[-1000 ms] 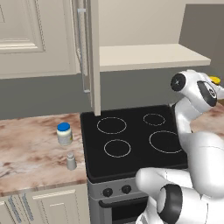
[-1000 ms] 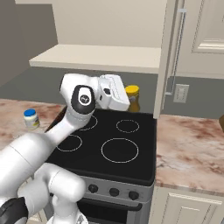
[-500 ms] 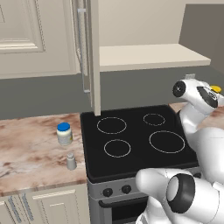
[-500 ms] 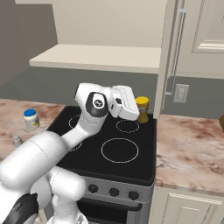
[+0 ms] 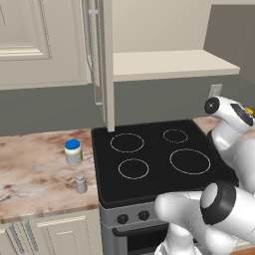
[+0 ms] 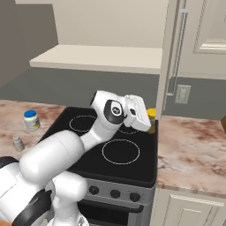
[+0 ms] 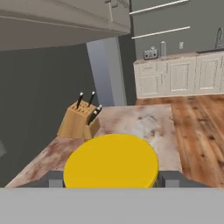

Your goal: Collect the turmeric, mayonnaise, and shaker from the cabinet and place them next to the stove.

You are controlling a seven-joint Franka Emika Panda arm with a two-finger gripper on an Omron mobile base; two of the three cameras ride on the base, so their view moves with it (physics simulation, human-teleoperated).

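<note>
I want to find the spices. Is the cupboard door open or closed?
Open. The cabinet door swings out edge-on toward the stove, baring its beige shelf.

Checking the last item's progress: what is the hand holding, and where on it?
The hand holds the turmeric, its fingertips on opposite sides of the jar's body.

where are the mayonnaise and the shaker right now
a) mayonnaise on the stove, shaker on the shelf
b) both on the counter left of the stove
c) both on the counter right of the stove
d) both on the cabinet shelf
b: the blue-lidded mayonnaise and the small grey shaker both stand on the marble counter just left of the black stove, with the shaker nearer the counter's front edge.
</note>
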